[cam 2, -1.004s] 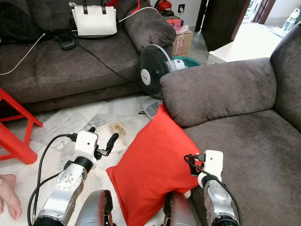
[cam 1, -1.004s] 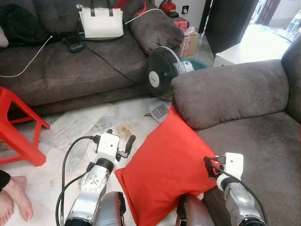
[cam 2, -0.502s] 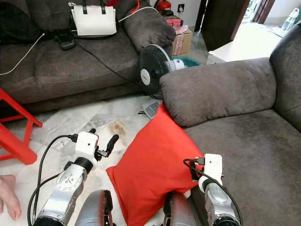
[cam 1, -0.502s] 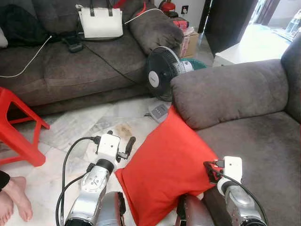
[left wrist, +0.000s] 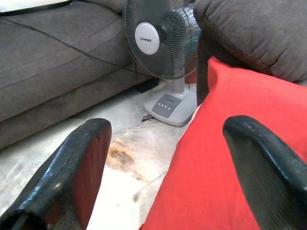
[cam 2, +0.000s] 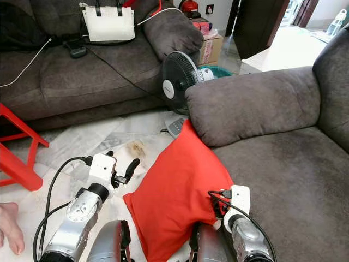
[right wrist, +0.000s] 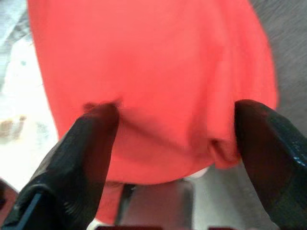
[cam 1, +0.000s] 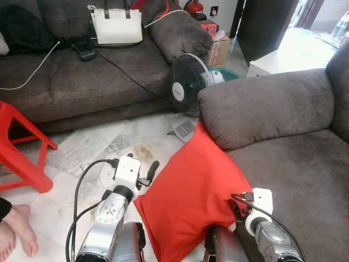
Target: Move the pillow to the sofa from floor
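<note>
**Pillow leaning on the sofa front, grasp just beginning**

Pillow (cam 1: 191, 202), bright red, stands tilted on the tiled floor (cam 1: 82, 153), its top corner resting against the grey sofa (cam 1: 283, 147) just below the armrest and its lower edge on the tiles between the robot's arms. None of it lies on the seat cushion yet, so the move itself is not done.

The right gripper (right wrist: 177, 139) is at the pillow's sofa-side edge. In the right wrist view its two black fingers (right wrist: 86, 153) are spread wide and pressed into the red fabric, which bulges between them; they have not closed on it. The left gripper (left wrist: 168, 158) hovers beside the pillow's other edge, fingers wide apart, one over the red cover and one over the tiles, not gripping anything.

Beyond the pillow a standing fan (cam 1: 188, 90) sits on the floor against the armrest.

Judged from this, the approach is finished on the right side. Closing on the pillow, lifting it and setting it on the seat all remain.
</note>
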